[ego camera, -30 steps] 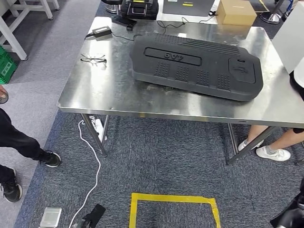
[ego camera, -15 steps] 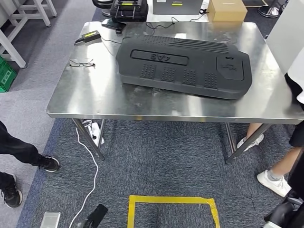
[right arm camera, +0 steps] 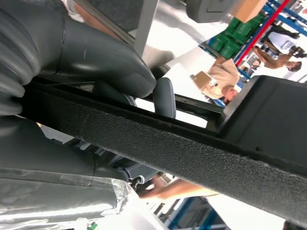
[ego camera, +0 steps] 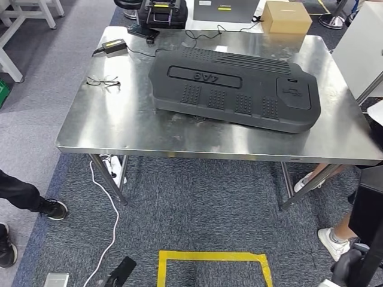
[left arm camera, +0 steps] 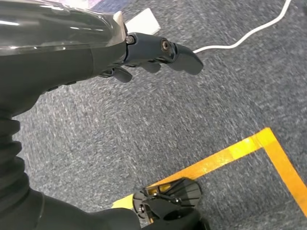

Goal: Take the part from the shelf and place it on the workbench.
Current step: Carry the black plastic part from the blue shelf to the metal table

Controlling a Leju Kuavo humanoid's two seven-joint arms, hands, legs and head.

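Head view: steel workbench (ego camera: 135, 125) lies straight ahead across the carpet. A long black cover (ego camera: 234, 89) lies flat on it, long axis running along the bench. Spectacles (ego camera: 103, 81) lie on the bare steel to its left, and a cardboard box (ego camera: 286, 17) stands at the far edge. Yellow tape outline (ego camera: 212, 257) on the floor just in front of the robot. A person's white shoe (ego camera: 332, 236) shows near the right-hand bench leg.

Right wrist view: right hand (right arm camera: 54, 72) grips the part (right arm camera: 173, 148). The thick thumb (right arm camera: 108, 62) lies over one face of a black textured edge, with the rest of the hand beneath it. The edge runs long and straight away from the hand, so the grip sits at one end of the long axis. The dark panel at the right edge of the head view (ego camera: 367, 206) is probably this same part, carried low at the robot's right side and apart from the bench.

Left wrist view: left hand (left arm camera: 159, 50) hangs over the carpet, fingers stretched out and apart, holding nothing.

Judgement: carry stage, placing not yet done. The bench is ahead and to the left of the held part, and the right arm is the only one engaged. Free steel lies along the near edge in front of the cover and at the left by the spectacles. The part's long axis probably needs to lie along the near edge to clear the cover
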